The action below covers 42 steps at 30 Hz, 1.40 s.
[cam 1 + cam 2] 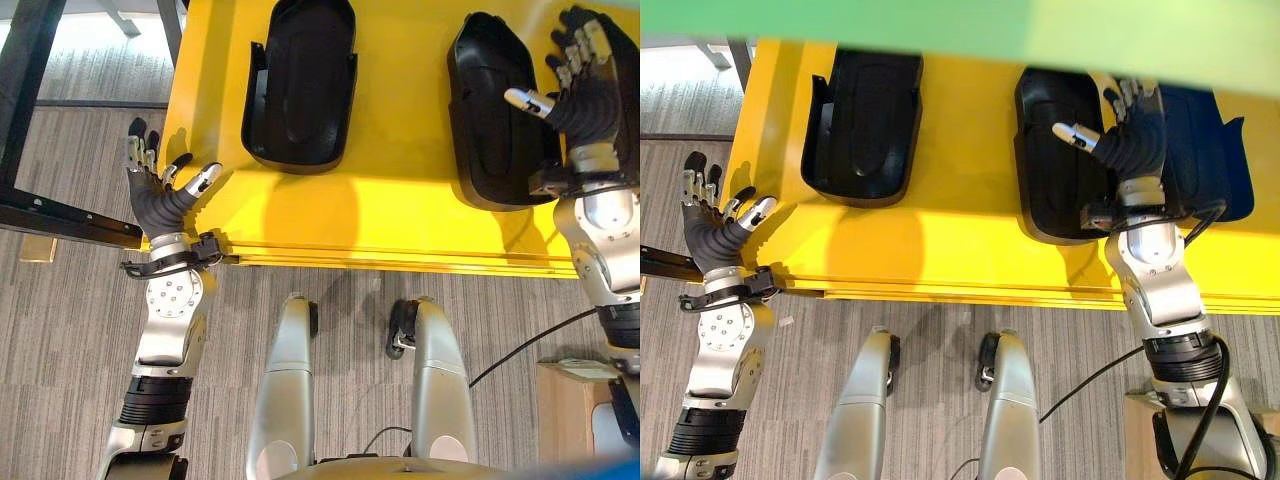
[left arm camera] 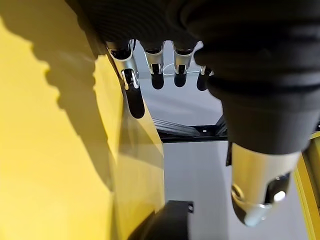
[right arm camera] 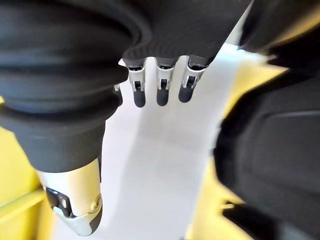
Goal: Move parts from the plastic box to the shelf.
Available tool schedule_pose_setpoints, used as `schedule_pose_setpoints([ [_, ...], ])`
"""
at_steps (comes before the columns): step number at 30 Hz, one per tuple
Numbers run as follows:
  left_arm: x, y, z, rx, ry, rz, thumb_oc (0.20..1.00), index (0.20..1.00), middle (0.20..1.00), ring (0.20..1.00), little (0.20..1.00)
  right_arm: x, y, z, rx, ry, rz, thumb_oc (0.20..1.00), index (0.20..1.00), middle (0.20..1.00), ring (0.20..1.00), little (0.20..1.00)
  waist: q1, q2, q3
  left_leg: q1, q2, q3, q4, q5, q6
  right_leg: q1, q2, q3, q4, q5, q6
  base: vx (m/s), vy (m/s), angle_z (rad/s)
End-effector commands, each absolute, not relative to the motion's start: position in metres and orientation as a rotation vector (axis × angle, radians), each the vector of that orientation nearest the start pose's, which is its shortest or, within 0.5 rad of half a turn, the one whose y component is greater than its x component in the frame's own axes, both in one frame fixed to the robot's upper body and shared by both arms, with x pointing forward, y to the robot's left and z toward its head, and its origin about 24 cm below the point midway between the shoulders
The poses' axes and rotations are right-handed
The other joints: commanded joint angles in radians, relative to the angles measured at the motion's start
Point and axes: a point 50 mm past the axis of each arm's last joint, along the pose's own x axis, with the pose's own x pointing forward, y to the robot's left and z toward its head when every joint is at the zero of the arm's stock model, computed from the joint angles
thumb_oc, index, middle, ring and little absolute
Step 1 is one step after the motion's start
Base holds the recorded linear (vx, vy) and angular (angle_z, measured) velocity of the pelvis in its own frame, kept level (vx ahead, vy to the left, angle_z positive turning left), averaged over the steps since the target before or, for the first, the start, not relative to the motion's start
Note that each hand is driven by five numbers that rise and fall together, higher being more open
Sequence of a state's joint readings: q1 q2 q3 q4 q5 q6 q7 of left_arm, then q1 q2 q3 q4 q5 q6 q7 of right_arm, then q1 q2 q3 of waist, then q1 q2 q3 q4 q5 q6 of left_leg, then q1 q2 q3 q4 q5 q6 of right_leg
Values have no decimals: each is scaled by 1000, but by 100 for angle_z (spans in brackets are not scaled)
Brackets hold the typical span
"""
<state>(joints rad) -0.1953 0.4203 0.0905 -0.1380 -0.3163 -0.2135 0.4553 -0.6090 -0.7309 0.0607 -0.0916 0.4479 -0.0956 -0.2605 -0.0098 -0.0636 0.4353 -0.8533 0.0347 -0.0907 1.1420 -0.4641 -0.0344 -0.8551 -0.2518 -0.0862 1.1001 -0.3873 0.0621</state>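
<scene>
On the yellow shelf (image 1: 380,215) lie three black parts (image 1: 300,85) (image 1: 495,120), both hands (image 1: 160,190) (image 1: 590,85) empty, fingers apart.

Glossy black moulded plastic parts (image 1: 300,85), bright yellow flat shelf surface (image 1: 380,215), grey streaked carpet floor (image 1: 70,330), black metal frame (image 1: 25,60)
</scene>
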Motion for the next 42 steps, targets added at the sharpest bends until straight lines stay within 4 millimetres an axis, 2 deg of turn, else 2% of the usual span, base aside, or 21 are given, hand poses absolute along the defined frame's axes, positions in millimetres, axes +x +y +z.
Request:
schedule_pose_setpoints([
  [1,255,248,165,-21,-585,421,1000,1000,1000,1000,1000,284,-205,321,-213,-989,0,1000,1000,1000,1000,1000,4,10,-34,-31,63,-13,-1,-17,18,36,1,37,-52,8,9,0,0,0],
  [6,253,250,163,-35,-582,435,1000,1000,1000,1000,1000,262,-187,342,-100,-1150,117,1000,1000,1000,1000,1000,2,11,-38,-31,65,-9,-5,-15,18,34,2,38,-54,11,9,0,0,0],
  [10,253,251,160,-42,-569,451,1000,1000,1000,1000,1000,252,-182,335,-48,-1177,163,1000,1000,1000,1000,1000,-4,9,-38,-30,65,-8,-6,-14,18,33,4,41,-54,11,9,0,0,0],
  [12,252,251,159,-46,-571,465,1000,1000,1000,1000,1000,247,-185,321,-12,-1165,155,1000,1000,1000,1000,1000,-14,9,-36,-33,66,-8,-5,-13,18,29,6,43,-53,12,11,0,0,0],
  [13,252,252,158,-42,-572,473,1000,1000,1000,1000,1000,240,-194,305,-25,-1145,107,1000,1000,1000,1000,1000,-26,9,-36,-36,68,-8,-5,-12,18,26,8,43,-55,12,11,0,0,0],
  [15,251,251,159,-33,-577,473,1000,1000,1000,1000,1000,238,-203,293,-38,-1109,62,1000,1000,1000,1000,1000,-35,8,-36,-38,70,-9,-5,-13,17,24,8,42,-54,11,12,0,0,0],
  [17,249,252,158,-13,-577,478,1000,1000,1000,1000,1000,233,-217,272,-122,-1038,-23,1000,1000,1000,1000,1000,-53,7,-35,-39,70,-7,-6,-14,16,21,11,44,-55,10,13,-1,11,-6],
  [24,245,252,159,96,-597,485,1000,1000,1000,1000,1000,217,-244,240,-284,-924,-185,1000,1000,1000,1000,1000,-80,7,-47,-38,78,-10,-14,-13,11,17,22,47,-66,13,17,-4,10,-8],
  [27,243,252,163,196,-617,498,1000,1000,1000,1000,1000,215,-250,228,-297,-877,-222,1000,1000,1000,1000,1000,-87,4,-50,-33,82,-9,-27,-8,8,20,27,47,-78,16,19,-16,5,-8],
  [30,239,252,160,453,-614,507,1000,1000,1000,1000,1000,211,-259,212,-325,-817,-275,1000,1000,1000,1000,1000,-98,5,-50,-34,83,-9,-31,-3,6,17,33,48,-86,20,23,-33,11,-5],
  [34,232,264,162,751,-618,556,1000,1000,1000,1000,1000,209,-263,205,-325,-786,-284,1000,1000,1000,1000,1000,-96,4,-49,-39,86,-6,-32,2,3,16,35,49,-90,23,24,-8,2,-1],
  [37,236,263,160,703,-598,527,1000,1000,1000,1000,1000,213,-259,207,-307,-796,-266,1000,1000,1000,1000,1000,-96,3,-45,-39,84,-5,-34,7,4,18,39,51,-91,24,21,0,0,0],
  [40,256,264,152,462,-515,493,1000,1000,1000,1000,1000,220,-251,213,-280,-816,-229,1000,1000,1000,1000,1000,-102,1,-47,-35,84,-3,-39,13,0,17,42,54,-91,24,18,0,0,0],
  [42,263,262,152,329,-512,485,1000,1000,1000,1000,1000,223,-249,213,-263,-817,-224,1000,1000,1000,1000,1000,-105,-1,-48,-35,86,-2,-37,12,-1,17,42,54,-90,24,16,0,0,0],
])
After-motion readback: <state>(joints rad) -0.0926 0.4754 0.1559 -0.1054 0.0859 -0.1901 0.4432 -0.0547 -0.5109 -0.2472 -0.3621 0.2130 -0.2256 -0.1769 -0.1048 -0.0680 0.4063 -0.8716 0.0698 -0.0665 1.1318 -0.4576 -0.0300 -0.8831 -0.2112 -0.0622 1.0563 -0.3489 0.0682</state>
